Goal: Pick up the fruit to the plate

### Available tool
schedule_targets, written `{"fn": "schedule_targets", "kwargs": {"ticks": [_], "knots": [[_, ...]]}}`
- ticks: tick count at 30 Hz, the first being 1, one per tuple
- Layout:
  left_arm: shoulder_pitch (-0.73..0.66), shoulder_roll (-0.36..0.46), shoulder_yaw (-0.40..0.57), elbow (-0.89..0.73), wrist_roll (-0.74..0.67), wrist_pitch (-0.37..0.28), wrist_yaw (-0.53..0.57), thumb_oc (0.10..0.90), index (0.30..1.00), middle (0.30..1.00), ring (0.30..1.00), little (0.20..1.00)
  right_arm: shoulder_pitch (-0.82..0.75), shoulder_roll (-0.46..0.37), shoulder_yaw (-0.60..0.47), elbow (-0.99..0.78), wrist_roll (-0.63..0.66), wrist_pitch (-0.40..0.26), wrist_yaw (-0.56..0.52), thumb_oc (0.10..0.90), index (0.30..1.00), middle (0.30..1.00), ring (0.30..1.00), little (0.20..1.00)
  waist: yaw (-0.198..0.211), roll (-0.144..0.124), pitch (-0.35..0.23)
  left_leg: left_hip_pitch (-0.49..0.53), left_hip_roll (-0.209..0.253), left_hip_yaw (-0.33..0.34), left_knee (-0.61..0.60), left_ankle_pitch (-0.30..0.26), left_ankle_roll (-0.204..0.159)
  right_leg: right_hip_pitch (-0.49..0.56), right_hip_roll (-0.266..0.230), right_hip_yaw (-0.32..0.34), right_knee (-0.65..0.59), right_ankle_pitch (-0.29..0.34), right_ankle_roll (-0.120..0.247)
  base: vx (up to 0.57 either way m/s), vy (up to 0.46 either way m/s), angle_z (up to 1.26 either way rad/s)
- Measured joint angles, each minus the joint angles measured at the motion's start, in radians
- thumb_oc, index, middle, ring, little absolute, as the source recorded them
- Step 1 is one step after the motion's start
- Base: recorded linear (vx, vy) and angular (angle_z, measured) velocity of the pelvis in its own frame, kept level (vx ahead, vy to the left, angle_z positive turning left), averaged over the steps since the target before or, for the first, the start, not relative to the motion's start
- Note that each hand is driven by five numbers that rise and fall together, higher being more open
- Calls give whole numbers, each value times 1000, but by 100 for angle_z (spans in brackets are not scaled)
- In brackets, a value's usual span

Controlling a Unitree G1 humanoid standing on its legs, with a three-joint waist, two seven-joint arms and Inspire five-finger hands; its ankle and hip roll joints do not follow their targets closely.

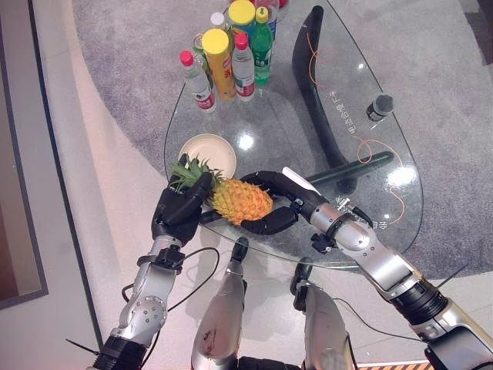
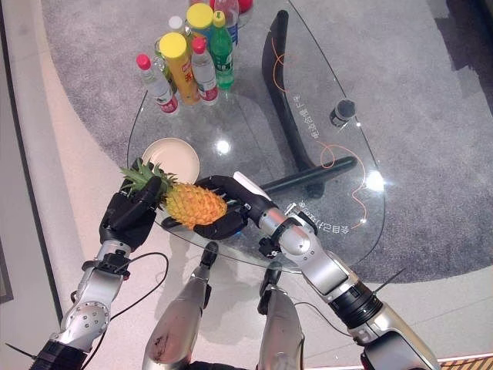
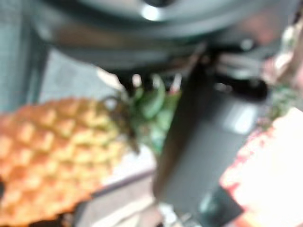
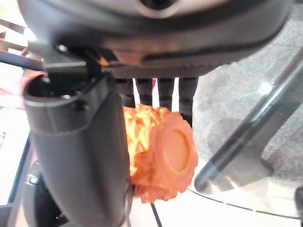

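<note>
An orange pineapple (image 1: 241, 199) with a green crown is held at the near left edge of the glass table (image 1: 293, 131), lying on its side. My right hand (image 1: 271, 202) is shut on its body, fingers curled over the top and thumb (image 4: 80, 156) against the near side. My left hand (image 1: 177, 210) is open at the leafy crown end, its thumb (image 3: 203, 142) up beside the leaves. The cream plate (image 1: 208, 152) sits bare on the glass just behind the crown. The pineapple's flat base (image 4: 173, 151) shows close in the right wrist view.
Several bottles (image 1: 231, 54) stand in a cluster at the table's far left. A small dark cylinder (image 1: 380, 106) stands at the right edge. The table's black curved leg (image 1: 316, 85) shows through the glass. An orange line loops across the right half of the tabletop.
</note>
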Motion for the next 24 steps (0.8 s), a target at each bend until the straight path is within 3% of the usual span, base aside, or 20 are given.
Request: {"fn": "schedule_targets", "kwargs": {"ticks": [11,12,13,24], "knots": [[0,-1,-10,17,-9,14,28,800,900,900,900,900,-28,-6,24,4,-40,0,24,100,300,300,300,200,4,0,0,-1,0,-2,0,0,-1,0,0,-1,0,0,0,0,0,0],[-1,-1,-15,24,-10,15,28,311,481,481,481,411,-28,-6,25,8,-40,0,24,100,300,300,300,200,7,0,0,-1,0,-2,0,0,-1,0,0,-1,0,0,0,0,0,0],[-3,-2,-19,33,-12,15,28,100,300,300,300,200,-29,-6,29,15,-40,0,24,100,300,300,300,200,8,0,0,-1,0,-2,-1,0,-1,0,0,-1,0,0,0,0,0,0],[-6,-3,-31,108,-29,45,29,100,300,300,300,200,-54,-10,95,36,-40,-5,41,100,300,300,300,200,2,0,0,-6,0,-3,-2,0,-1,-4,0,-3,-1,0,0,0,0,0]]}}
